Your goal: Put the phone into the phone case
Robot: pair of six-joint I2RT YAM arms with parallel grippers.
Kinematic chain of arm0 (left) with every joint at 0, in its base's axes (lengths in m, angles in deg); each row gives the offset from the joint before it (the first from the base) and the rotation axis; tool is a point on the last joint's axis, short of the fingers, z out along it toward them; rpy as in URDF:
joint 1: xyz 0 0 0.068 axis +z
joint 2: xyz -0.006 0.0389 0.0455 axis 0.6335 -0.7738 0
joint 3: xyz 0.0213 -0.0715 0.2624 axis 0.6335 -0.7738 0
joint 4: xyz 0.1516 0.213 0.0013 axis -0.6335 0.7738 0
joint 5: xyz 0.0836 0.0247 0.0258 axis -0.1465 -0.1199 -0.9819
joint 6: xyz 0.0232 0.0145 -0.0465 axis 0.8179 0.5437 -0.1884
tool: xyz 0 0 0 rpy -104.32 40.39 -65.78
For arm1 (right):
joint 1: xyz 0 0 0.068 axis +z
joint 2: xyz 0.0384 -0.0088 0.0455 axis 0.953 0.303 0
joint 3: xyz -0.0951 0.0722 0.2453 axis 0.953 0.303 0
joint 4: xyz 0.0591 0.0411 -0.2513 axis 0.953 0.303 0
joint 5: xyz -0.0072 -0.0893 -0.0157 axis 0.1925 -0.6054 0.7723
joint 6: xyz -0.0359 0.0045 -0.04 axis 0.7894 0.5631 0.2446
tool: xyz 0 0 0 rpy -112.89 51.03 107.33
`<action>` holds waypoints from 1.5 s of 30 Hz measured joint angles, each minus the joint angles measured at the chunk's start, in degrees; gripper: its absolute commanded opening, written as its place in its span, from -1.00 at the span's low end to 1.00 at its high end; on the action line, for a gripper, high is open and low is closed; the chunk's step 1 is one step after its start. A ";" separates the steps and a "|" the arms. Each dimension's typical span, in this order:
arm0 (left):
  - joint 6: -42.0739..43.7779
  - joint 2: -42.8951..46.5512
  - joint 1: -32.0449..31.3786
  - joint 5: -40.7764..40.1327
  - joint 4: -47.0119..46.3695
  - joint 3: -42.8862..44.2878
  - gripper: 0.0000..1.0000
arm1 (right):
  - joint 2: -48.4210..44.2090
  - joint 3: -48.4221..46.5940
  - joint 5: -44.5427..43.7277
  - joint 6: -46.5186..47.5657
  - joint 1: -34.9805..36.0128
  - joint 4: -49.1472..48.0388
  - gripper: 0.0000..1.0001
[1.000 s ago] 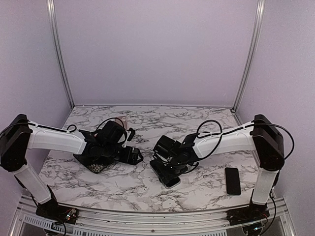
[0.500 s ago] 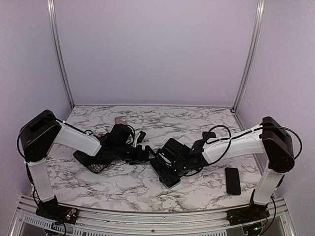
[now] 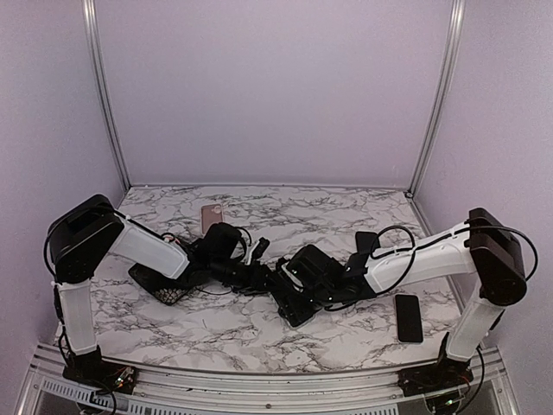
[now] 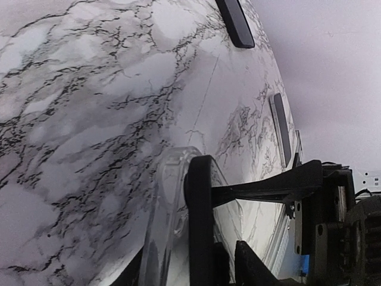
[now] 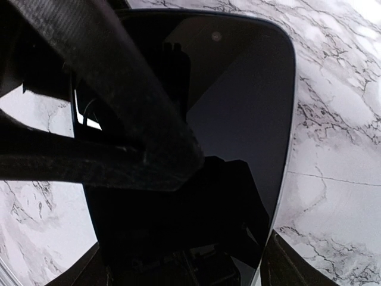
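My right gripper (image 3: 300, 290) is shut across the width of a black phone (image 5: 238, 107), holding it low over the marble table (image 3: 346, 207) near the middle front. The phone (image 3: 295, 309) shows dark under both grippers in the top view. In the left wrist view I see the phone (image 4: 200, 226) edge-on, with a clear phone case (image 4: 164, 202) lying against its back. My left gripper (image 4: 196, 265) straddles the end of phone and case, one finger on each side. Whether its pads press on them is not visible. In the top view the left gripper (image 3: 263, 275) meets the right one.
A second black phone (image 3: 409, 317) lies at the front right beside the right arm. A pink case or phone (image 3: 211, 216) lies at the back left. A black mesh item (image 3: 168, 291) sits under the left arm. A dark flat object (image 3: 366, 240) lies behind the right forearm.
The left arm has reached rightward to the phone held by the right gripper, and its jaws have narrowed around the phone and case. The right gripper has barely moved, still holding the phone.
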 measured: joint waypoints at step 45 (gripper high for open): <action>53.51 20.02 -13.51 -13.97 25.99 1.11 -0.76 | -23.08 24.79 38.58 25.88 -11.78 -38.32 0.44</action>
